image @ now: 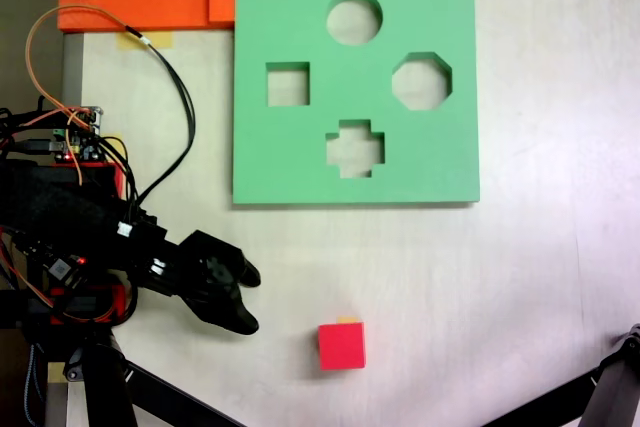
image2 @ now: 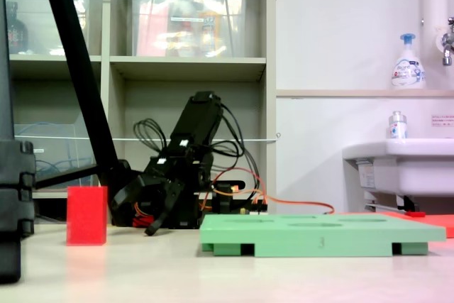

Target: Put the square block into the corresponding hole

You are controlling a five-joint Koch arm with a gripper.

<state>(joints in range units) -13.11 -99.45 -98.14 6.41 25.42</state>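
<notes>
A pale, faintly streaked tabletop (image: 520, 287) lies under even indoor light. Behind it in a fixed view stands a grey shelving unit (image2: 188, 69) holding clear plastic bins (image2: 186, 23). At three o'clock from the shelves runs a plain white wall (image2: 340, 26) with a white sink (image2: 401, 164), a pump soap bottle (image2: 408, 65) on the ledge above it.
</notes>
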